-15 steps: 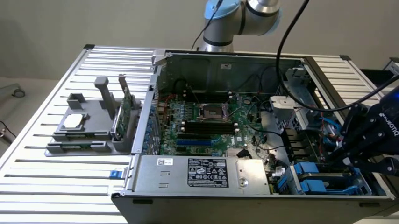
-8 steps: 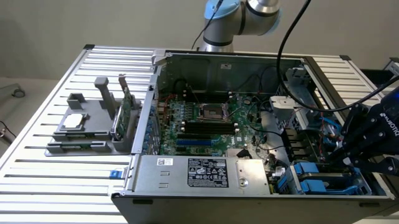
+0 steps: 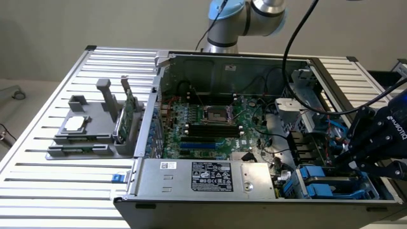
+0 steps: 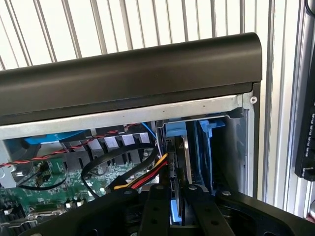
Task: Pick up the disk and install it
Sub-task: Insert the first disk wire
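The disk stands on edge, a thin grey slab with a blue plastic carrier. It reaches down into the drive bay at the corner of the open computer case. My gripper is shut on the disk, one black finger on each flat side. In the exterior view my gripper hangs over the drive bay at the case's front corner, on the exterior view's right. Blue carrier parts show inside that bay.
The case's black front panel runs close beside the bay. Red, yellow and black cables lie next to the disk. On the exterior view's left, a grey holder carries a small silver chip and a green circuit card. A power supply fills the case front.
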Action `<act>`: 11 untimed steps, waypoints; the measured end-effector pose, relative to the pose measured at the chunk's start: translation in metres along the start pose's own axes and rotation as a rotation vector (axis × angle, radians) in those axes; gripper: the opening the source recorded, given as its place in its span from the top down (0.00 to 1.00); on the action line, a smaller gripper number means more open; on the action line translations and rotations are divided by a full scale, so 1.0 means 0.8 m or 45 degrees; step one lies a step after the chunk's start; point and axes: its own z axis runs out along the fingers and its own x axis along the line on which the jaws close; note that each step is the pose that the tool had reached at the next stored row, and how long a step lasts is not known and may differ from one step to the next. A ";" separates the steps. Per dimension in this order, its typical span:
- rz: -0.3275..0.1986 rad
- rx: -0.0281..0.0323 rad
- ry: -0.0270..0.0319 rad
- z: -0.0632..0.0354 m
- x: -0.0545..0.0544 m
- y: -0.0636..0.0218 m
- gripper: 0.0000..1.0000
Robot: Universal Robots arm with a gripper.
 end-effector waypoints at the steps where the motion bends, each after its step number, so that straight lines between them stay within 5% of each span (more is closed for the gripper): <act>1: 0.000 0.0037 -0.0007 0.000 0.000 0.000 0.84; 11: 0.002 0.0432 -0.0069 -0.002 0.001 0.009 0.84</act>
